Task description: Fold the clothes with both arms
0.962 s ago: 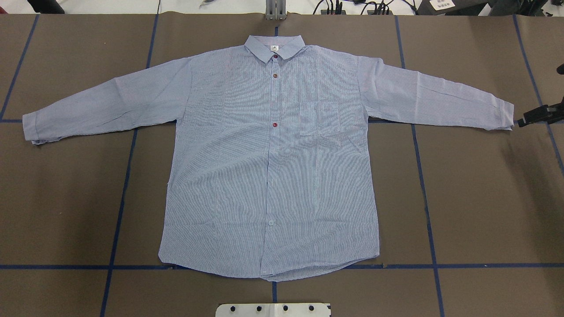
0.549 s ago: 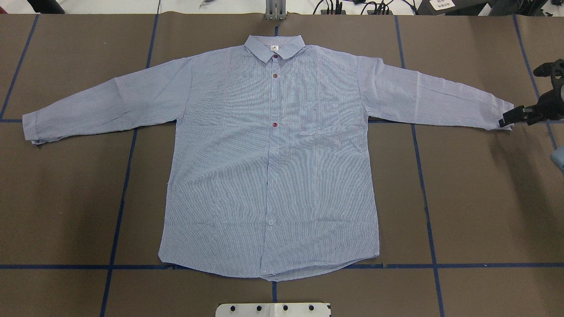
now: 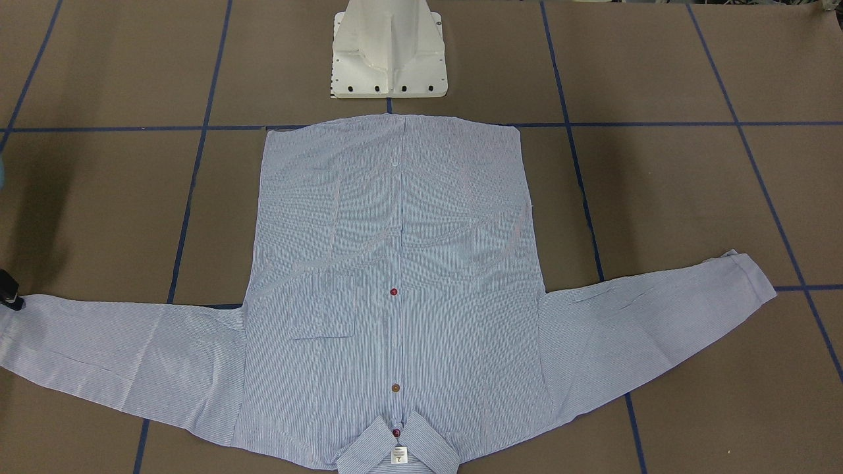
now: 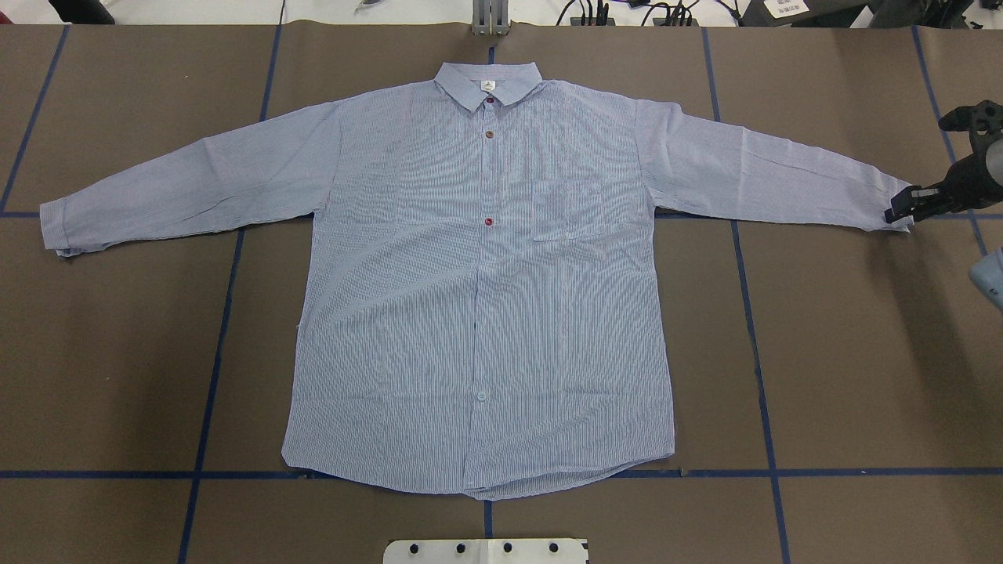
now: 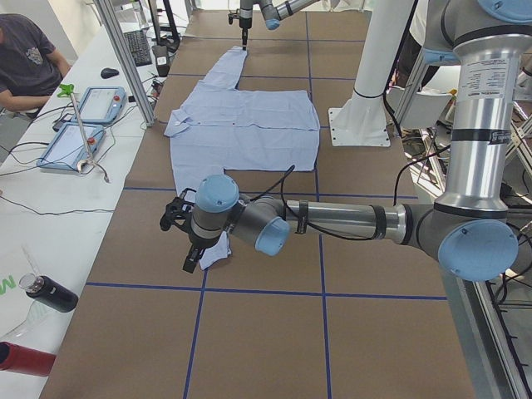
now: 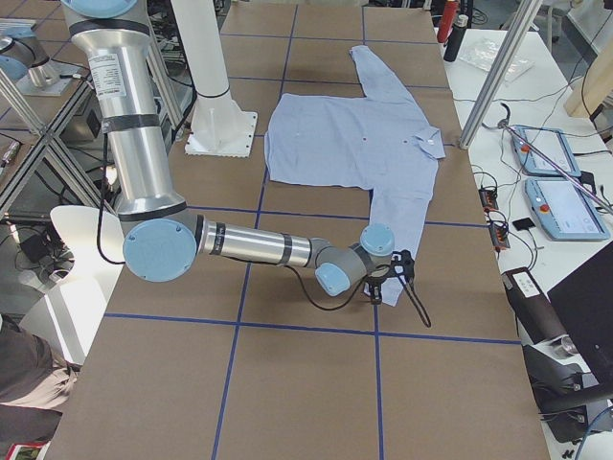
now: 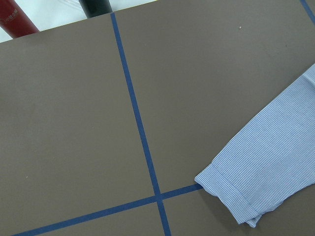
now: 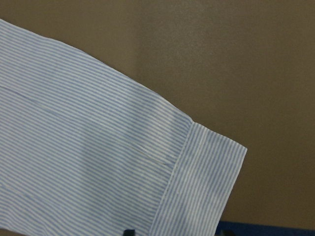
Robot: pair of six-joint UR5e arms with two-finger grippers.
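The light blue striped shirt [image 4: 478,298] lies flat and face up on the brown table, collar at the far side and both sleeves spread out. My right gripper [image 4: 899,213] is down at the end of the right sleeve's cuff [image 8: 206,182]. It looks open, and the cloth lies flat there. In the front-facing view that gripper [image 3: 10,295] only shows at the left edge. My left gripper [image 5: 184,245] hangs over the left cuff [image 7: 231,196]; I cannot tell whether it is open or shut. No fingers show in the left wrist view.
The white pedestal base [image 3: 388,59] stands at the near edge, by the shirt's hem. A red and a black bottle [image 5: 50,295] lie on the side table beyond the left cuff. A person [image 5: 25,58] sits there, near the teach pendants [image 6: 565,206]. Blue tape lines cross the table.
My right gripper has come in from the table's right edge, moving left until its tips reach the right cuff. The shirt has not moved.
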